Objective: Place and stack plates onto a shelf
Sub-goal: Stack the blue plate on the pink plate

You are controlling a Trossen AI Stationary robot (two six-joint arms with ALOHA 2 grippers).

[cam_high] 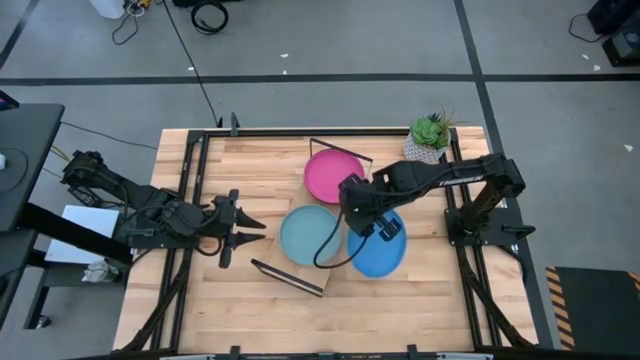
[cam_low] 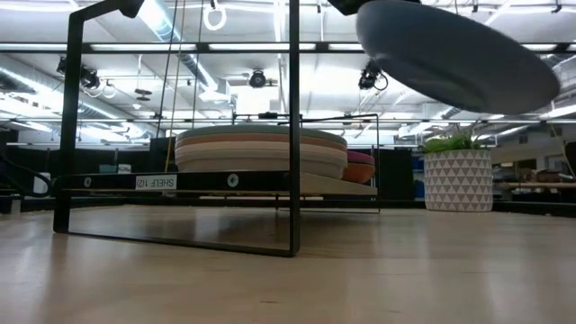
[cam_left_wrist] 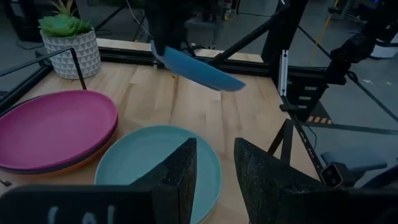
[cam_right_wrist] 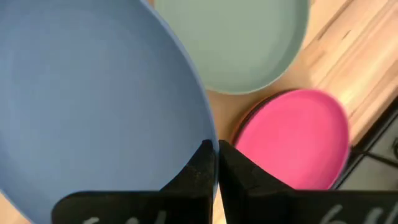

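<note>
From straight above, the bright blue plate is seen held at its rim by the right gripper, just to the right of the light blue plate that tops a stack on the shelf. The pink plate is seen on the shelf's far half. The coming move, it is judged, turns on one relation: the held plate lies beside the light blue stack, on the right arm's side, so it must be carried leftward over that stack. The left gripper is kept waiting left of the shelf, its fingers parted and empty.

At table height, the held plate is shown raised and tilted, above the level of the stacked plates.

Past the left wrist's spread fingers, the blue plate is seen hanging tilted in the air beyond the light blue one.

In the right wrist view, the fingers are closed tight on the blue plate's rim, with both stacks visible below.
</note>
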